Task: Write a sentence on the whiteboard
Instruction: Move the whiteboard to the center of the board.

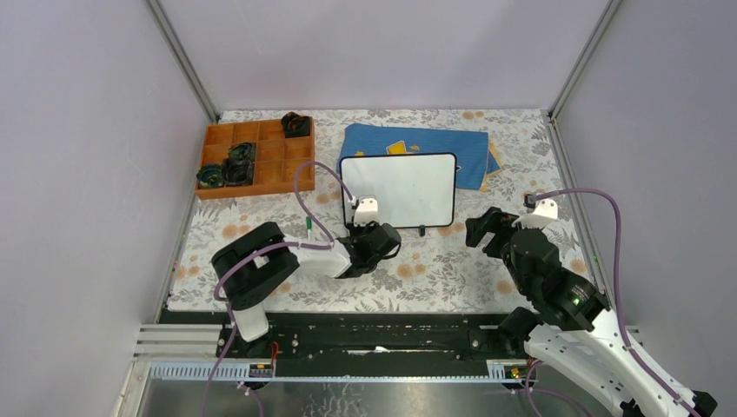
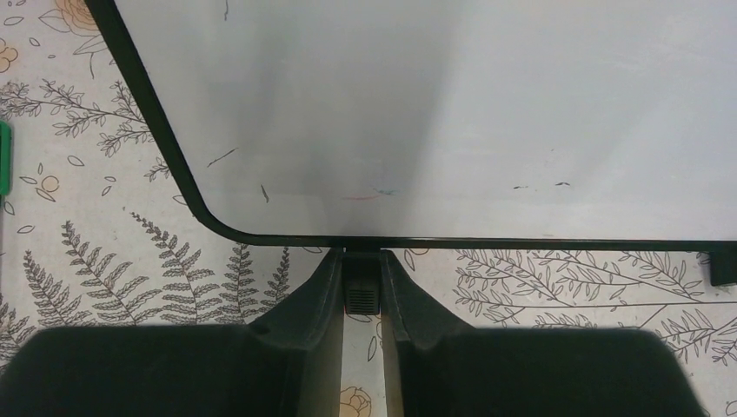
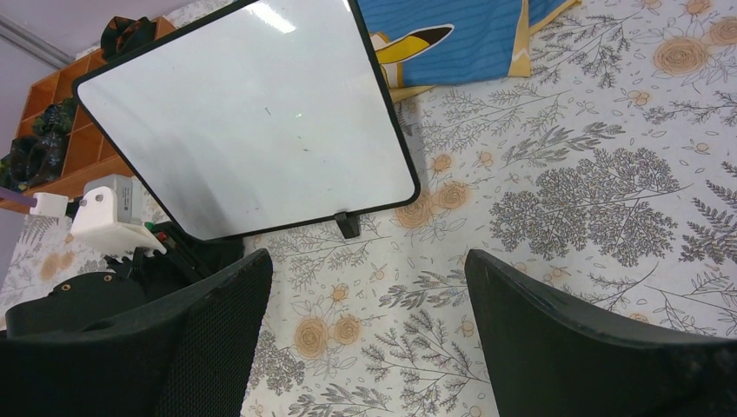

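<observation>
The whiteboard lies flat mid-table, white with a thin black rim. It bears only faint smudges; no green sentence shows on it. My left gripper is at its near-left edge. In the left wrist view the left gripper is shut on a small black tab that sticks out from the whiteboard rim. My right gripper hovers right of the board, apart from it. In the right wrist view the right gripper is wide open and empty over the tablecloth, with the whiteboard beyond.
A green marker lies left of the left gripper, its tip at the left wrist view's edge. A blue cloth with yellow print lies behind the board. An orange compartment tray stands at back left. A second board tab sticks out toward me.
</observation>
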Robot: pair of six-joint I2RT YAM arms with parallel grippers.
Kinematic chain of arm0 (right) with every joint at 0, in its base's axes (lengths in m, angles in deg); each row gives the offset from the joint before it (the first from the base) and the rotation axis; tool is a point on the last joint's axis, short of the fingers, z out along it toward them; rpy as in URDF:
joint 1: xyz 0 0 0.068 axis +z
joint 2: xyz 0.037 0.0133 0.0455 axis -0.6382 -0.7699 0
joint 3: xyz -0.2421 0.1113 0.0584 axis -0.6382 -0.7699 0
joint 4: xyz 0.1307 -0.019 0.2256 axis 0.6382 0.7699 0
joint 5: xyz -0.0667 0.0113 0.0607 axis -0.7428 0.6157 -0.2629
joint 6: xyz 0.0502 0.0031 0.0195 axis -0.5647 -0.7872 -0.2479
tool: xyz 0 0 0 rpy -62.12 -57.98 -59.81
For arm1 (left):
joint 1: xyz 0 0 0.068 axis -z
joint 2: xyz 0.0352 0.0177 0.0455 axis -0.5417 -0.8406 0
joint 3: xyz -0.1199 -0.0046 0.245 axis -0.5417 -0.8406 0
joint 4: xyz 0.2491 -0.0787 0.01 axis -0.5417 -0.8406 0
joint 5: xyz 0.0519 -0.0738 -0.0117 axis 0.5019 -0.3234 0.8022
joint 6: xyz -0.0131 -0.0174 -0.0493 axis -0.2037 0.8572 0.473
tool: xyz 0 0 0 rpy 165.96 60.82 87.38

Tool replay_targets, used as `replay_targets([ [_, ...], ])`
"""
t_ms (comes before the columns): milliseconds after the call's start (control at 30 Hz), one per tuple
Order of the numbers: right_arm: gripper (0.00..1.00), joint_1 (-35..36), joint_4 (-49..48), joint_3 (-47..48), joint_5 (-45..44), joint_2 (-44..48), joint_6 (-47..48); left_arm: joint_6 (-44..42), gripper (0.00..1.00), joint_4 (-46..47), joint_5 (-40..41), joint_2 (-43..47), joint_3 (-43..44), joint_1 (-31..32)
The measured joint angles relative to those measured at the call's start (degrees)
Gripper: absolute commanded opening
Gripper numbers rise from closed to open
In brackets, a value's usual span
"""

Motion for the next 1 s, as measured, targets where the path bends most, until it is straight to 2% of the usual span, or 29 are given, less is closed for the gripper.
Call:
replay_targets([
  [433,0.89,0.0,0.0,-0.1,0.0,0.0,-0.1,-1.2,0.46,-0.5,-0.3,-0.7,0.7,0.4],
  [600,0.89,0.0,0.0,-0.1,0.0,0.0,-0.1,-1.3,0.59,-1.3,-0.8,0.5,-0.3,0.7],
  [733,0.89,0.0,0.1,-0.1,0.0,0.0,-0.1,-1.2,0.71,-2.3,-1.0,5.0,-2.7,0.9],
  [933,0.9,0.0,0.3,-0.2,0.0,0.2,-0.1,-0.6,0.75,-5.1,-1.3,18.0,-8.4,1.3],
  [1000,0.9,0.0,0.1,-0.5,0.1,0.3,-0.1,0.0,0.8,-6.8,-1.3,22.2,-9.8,1.4],
])
